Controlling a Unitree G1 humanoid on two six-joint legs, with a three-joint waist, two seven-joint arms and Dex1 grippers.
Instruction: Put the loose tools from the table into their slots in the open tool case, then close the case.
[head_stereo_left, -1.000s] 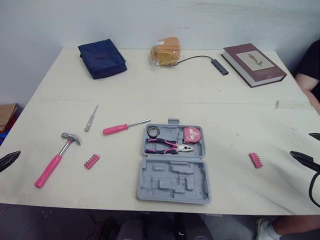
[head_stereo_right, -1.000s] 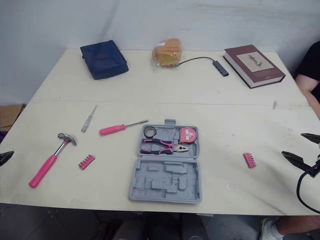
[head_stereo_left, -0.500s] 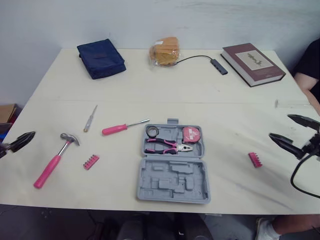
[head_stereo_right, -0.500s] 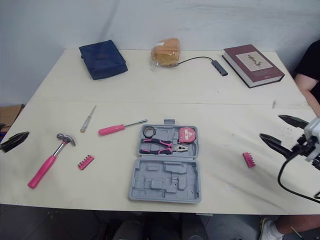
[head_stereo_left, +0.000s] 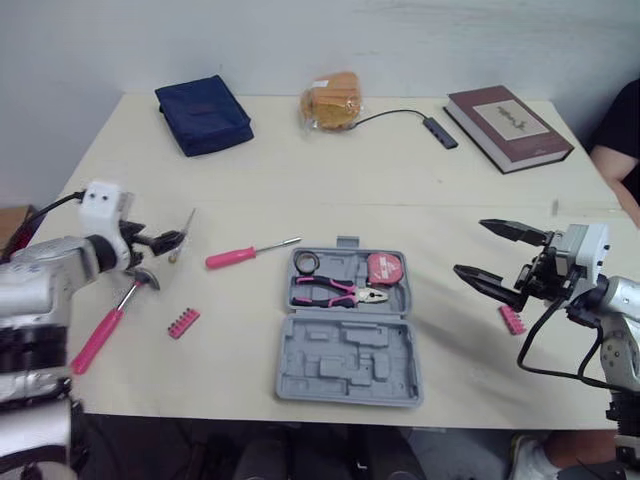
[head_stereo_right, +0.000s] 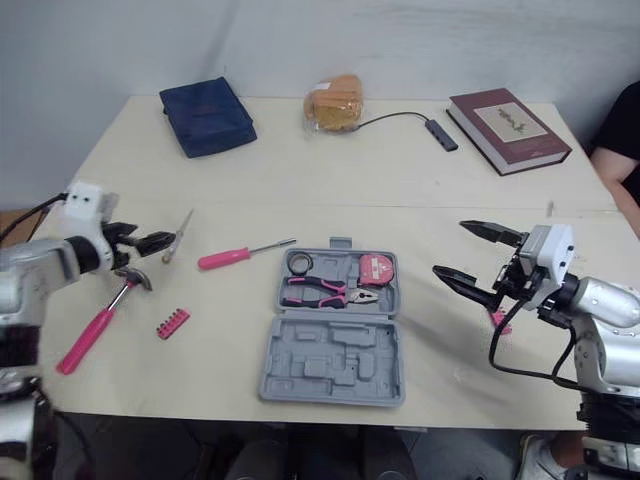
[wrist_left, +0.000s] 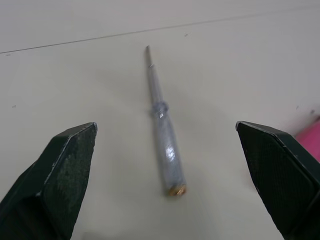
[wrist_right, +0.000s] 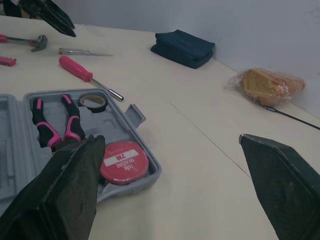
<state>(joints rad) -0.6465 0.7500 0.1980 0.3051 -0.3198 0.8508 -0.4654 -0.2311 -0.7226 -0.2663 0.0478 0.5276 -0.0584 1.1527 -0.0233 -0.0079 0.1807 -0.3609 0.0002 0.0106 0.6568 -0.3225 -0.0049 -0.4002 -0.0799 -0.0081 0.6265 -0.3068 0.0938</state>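
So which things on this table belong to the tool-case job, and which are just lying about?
Job: tool case, pink hammer, pink screwdriver, clear-handled screwdriver, left bit holder, right bit holder.
Lying about: blue pouch, bagged bread, USB hub, book.

Grey case (head_stereo_left: 347, 352) open mid-table, holding pliers (head_stereo_left: 338, 292), tape measure (head_stereo_left: 382, 268); hammer (head_stereo_left: 105, 325), pink screwdriver (head_stereo_left: 245, 255), clear screwdriver (head_stereo_left: 181, 237), bit strip (head_stereo_left: 183, 323) loose left

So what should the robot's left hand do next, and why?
Probably lower the left gripper and close it on the clear screwdriver. Its fingers are open, the screwdriver lies on the table between them in the left wrist view, and it is not yet in the tool case.
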